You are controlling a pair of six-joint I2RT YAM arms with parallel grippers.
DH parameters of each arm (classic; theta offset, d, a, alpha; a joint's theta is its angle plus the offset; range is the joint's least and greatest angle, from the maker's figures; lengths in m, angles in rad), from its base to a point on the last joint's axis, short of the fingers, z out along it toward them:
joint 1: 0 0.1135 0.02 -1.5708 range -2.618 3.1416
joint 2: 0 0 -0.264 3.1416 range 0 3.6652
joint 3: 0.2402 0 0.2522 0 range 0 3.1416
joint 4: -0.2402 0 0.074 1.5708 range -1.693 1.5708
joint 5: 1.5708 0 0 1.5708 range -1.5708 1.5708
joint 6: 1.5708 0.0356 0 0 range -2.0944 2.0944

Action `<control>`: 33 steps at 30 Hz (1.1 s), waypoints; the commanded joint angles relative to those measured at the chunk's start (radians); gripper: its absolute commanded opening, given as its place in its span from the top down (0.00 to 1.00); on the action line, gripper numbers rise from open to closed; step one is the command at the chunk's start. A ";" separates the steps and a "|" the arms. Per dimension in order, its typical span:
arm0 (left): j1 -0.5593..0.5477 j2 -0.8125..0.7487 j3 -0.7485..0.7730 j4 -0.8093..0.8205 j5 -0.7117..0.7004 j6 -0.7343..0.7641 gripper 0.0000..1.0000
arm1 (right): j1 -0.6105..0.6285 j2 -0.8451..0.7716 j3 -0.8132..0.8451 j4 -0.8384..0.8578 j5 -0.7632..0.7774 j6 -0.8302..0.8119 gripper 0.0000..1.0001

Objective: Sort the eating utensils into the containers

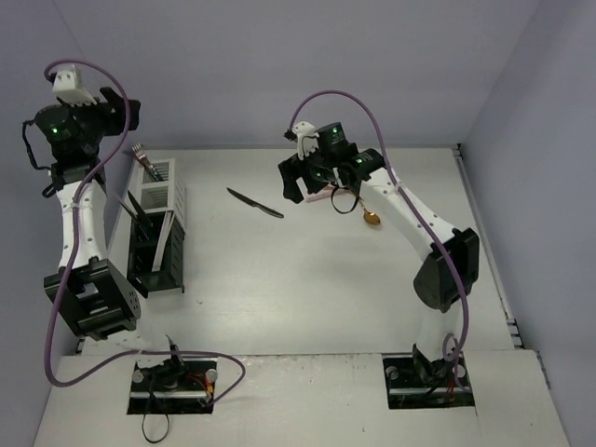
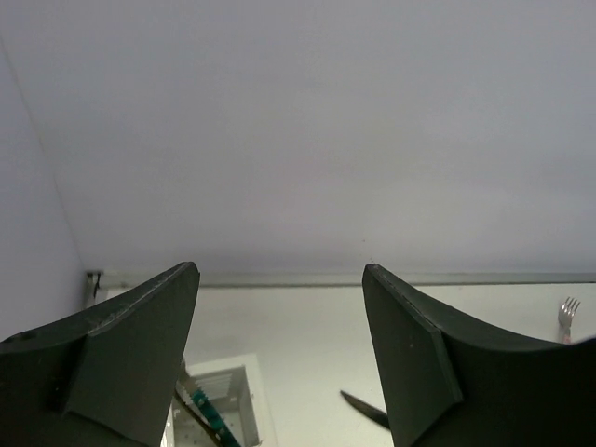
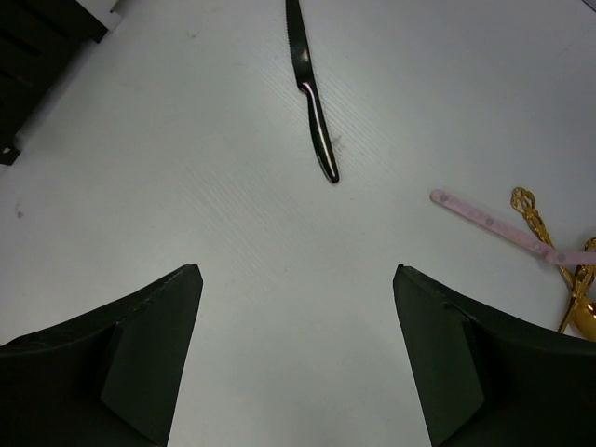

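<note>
Gaping, left gripper (image 2: 279,267) and right gripper (image 3: 297,270) jaws held nothing; skewed closure could spin the black knife (image 3: 312,102), upper centre.

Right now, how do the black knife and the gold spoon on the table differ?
Colour: the black knife is plain glossy black; the gold spoon is gold with an ornate handle end. Neighbours: the knife lies alone; a pink handle crosses the spoon. Shared: both lie flat on the table, outside any gripper.
</note>
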 commanded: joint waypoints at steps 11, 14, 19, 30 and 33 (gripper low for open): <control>-0.596 -0.298 -0.004 -0.616 -0.464 0.209 0.29 | -0.124 0.053 -0.010 0.030 0.120 0.023 0.20; -0.745 -0.271 -0.054 -0.665 -0.656 0.061 0.23 | -0.215 -0.009 -0.068 0.028 0.099 0.019 0.19; -0.841 -0.134 -0.058 -0.751 -0.732 -0.183 0.14 | -0.306 -0.124 -0.171 0.022 0.094 -0.004 0.17; -0.802 0.246 0.174 -0.823 -0.644 -0.534 0.13 | -0.393 -0.222 -0.274 0.000 0.094 -0.011 0.16; -0.762 0.361 0.246 -0.825 -0.580 -0.633 0.14 | -0.408 -0.230 -0.292 -0.003 0.096 -0.014 0.16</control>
